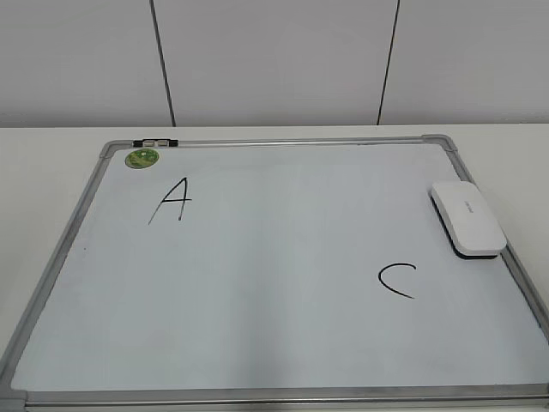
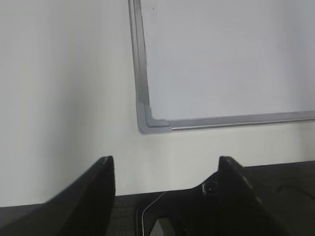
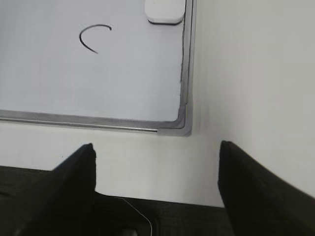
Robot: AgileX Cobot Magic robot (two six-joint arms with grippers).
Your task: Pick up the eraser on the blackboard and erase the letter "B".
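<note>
White counter [image 1: 34, 172] is seen under the blackboard [image 1: 257, 283], where only "A" [image 1: 172, 199] and "C" [image 1: 397, 280] are found and no "B", so the eraser [image 1: 467, 218] at the right edge, both claws [image 2: 165, 167] [image 3: 156, 150] being wide and empty, could be dragged over the wrong letter.

The blackboard [image 1: 283, 335] lies flat on the surface [image 1: 43, 172]. On it, the eraser [image 1: 467, 218] sits by the right edge. The letter A [image 1: 173, 199] is near the far left corner, the letter C [image 1: 396, 280] toward the right.
</note>
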